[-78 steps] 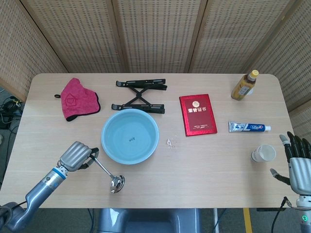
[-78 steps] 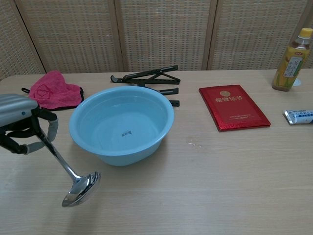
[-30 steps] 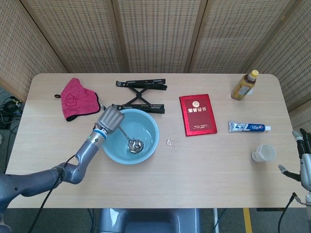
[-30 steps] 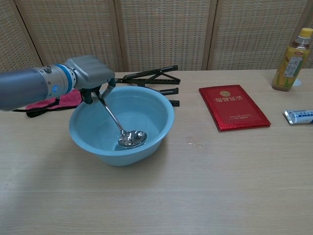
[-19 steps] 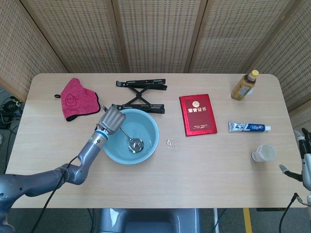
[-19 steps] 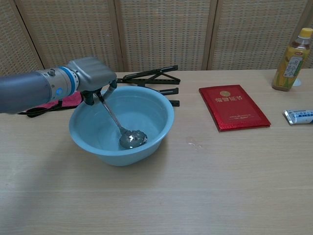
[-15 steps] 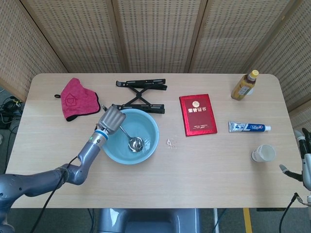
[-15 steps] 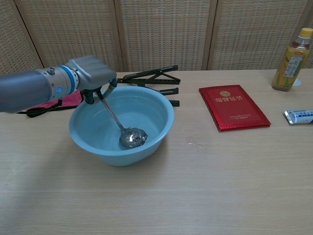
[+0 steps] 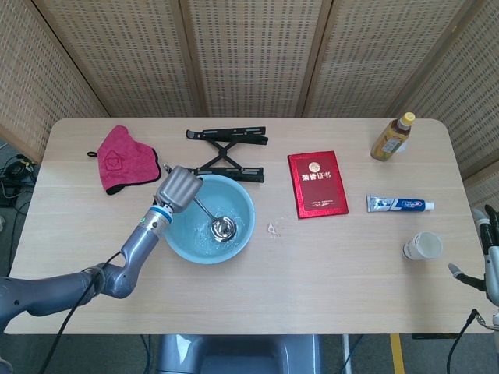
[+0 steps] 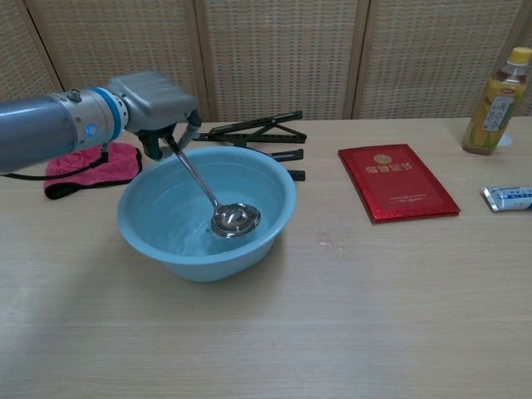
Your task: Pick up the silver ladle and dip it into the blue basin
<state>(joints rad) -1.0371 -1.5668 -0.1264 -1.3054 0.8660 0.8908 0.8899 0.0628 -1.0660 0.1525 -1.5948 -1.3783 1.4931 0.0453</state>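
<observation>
My left hand [image 9: 177, 188] [image 10: 152, 101] grips the handle of the silver ladle [image 9: 212, 219] [image 10: 214, 199] over the left rim of the blue basin [image 9: 181, 241] [image 10: 274, 227]. The handle slants down to the right, and the ladle's bowl hangs inside the basin, right of its middle, just above the rippled water. My right hand [image 9: 490, 253] shows only at the right edge of the head view, fingers apart, holding nothing.
A pink cloth [image 9: 125, 158] lies left of the basin and a black folding stand [image 9: 226, 153] behind it. A red booklet [image 9: 316, 184], a toothpaste tube [image 9: 399, 204], a tea bottle [image 9: 392, 136] and a white cup [image 9: 422, 247] lie to the right.
My left hand has risen and moved forward and slightly right, carrying the ladle's bowl from in front of the basin to inside it. The right hand has shifted slightly right.
</observation>
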